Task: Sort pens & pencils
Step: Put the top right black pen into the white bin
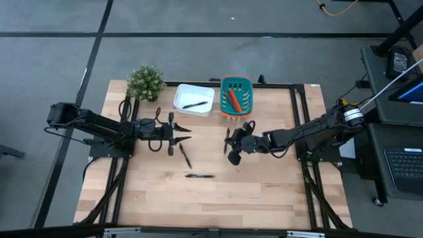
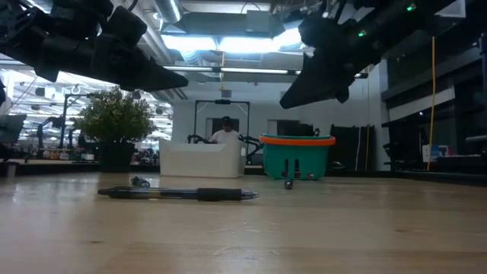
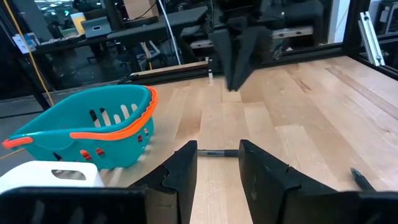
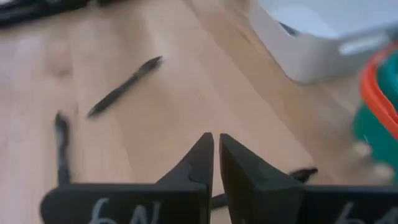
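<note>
Pressed together and empty, right gripper (image 4: 216, 152) hovers over a black pen (image 4: 292, 177) just beyond its tips; next it must spread, then descend.

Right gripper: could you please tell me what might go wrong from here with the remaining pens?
The right gripper is shut above a pen; descending like that would likely push or roll it rather than grasp it. The left gripper hovers open nearby, so both arms reaching for the loose pen between them could collide.

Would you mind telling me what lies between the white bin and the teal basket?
Bare table wood; the high view shows the white bin and teal basket apart, nothing between.
</note>
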`<state>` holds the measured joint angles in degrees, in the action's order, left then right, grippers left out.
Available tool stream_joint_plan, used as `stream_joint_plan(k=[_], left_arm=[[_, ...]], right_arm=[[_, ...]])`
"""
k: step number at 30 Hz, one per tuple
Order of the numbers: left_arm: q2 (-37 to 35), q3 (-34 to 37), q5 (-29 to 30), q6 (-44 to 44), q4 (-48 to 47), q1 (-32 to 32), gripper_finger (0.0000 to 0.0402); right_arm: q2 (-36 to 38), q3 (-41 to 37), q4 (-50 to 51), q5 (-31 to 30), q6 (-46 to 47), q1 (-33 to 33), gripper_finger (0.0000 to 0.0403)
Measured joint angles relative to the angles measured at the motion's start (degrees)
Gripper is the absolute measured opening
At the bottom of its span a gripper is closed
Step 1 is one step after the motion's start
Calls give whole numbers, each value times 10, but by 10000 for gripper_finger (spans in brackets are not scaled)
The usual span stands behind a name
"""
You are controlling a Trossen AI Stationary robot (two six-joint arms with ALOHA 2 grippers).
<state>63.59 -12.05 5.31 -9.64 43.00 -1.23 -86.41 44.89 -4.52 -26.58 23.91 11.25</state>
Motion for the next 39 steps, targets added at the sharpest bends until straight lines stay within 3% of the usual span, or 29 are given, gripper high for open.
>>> stream_joint_plan(k=[7, 14, 22, 28, 39], left_arm=[[0, 0, 0, 0, 0, 0, 112], [0, 0, 0, -17, 0, 0, 112], [0, 0, 0, -38, 1, 0, 112], [0, 0, 0, -45, 1, 0, 112], [0, 0, 0, -47, 4, 0, 112]], right_arm=[[-3, 48, 101, 32, 85, -31, 40], [-5, 89, 198, 45, 192, -54, 118], [-54, 94, 187, 120, 295, -77, 194], [-98, 94, 176, 162, 299, -93, 204], [-135, 94, 179, 166, 329, -108, 204]])
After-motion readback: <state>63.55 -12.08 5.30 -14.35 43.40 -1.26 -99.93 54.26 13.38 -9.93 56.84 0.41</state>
